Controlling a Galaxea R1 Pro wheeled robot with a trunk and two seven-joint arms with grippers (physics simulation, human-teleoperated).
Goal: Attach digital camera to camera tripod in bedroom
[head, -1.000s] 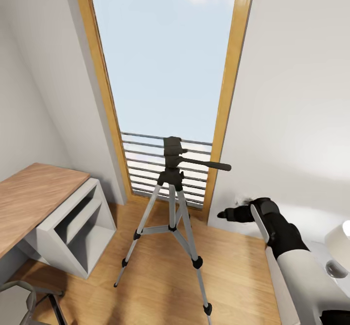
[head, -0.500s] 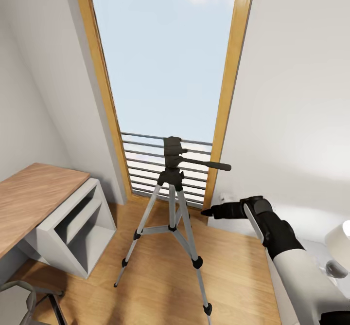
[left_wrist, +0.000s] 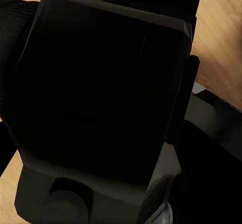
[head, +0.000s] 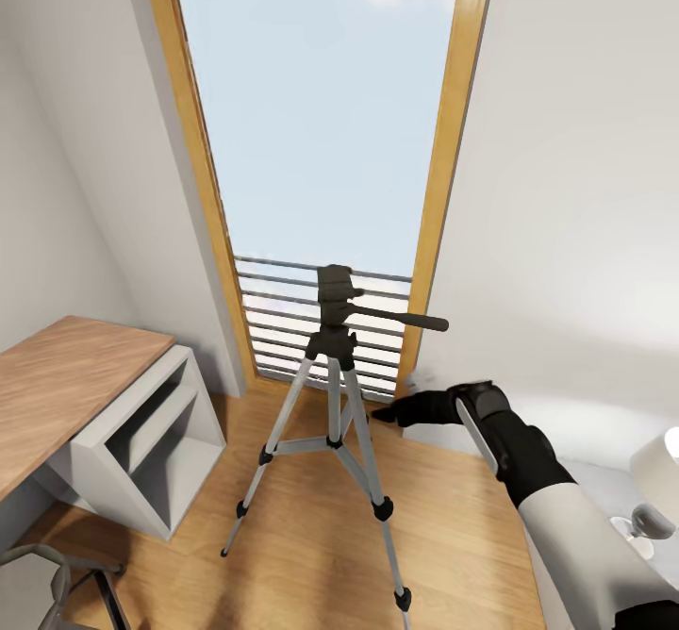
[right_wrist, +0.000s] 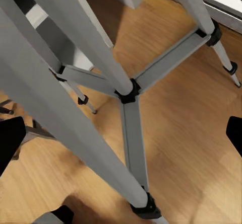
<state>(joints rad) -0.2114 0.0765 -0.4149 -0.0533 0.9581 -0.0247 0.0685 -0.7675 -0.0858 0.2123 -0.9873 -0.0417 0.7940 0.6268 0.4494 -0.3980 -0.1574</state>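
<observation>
The camera tripod point(head: 337, 366) stands on the light wood floor in front of the tall window, its black head point(head: 337, 292) bare and its pan handle point(head: 413, 321) pointing right. My right gripper point(head: 382, 414) reaches in from the right at about mid-leg height, just short of the nearest leg. In the right wrist view the silver tripod legs and their centre brace joint point(right_wrist: 129, 93) are very close, and my right gripper point(right_wrist: 122, 139) is open, with one black fingertip point(right_wrist: 10, 144) at each edge. The digital camera is in my left gripper. The left wrist view holds the camera's dark black bulk point(left_wrist: 101, 93) over wood floor.
A wooden desk point(head: 57, 394) with a white open shelf unit point(head: 156, 441) stands at the left, with a chair frame point(head: 57, 573) below it. The wood-framed window point(head: 321, 140) with its railing point(head: 283, 328) is behind the tripod. A white lamp point(head: 658, 465) sits at the right edge.
My right arm has moved left along the wall, bringing the gripper closer to the tripod's legs. The tripod and the view have not shifted.
</observation>
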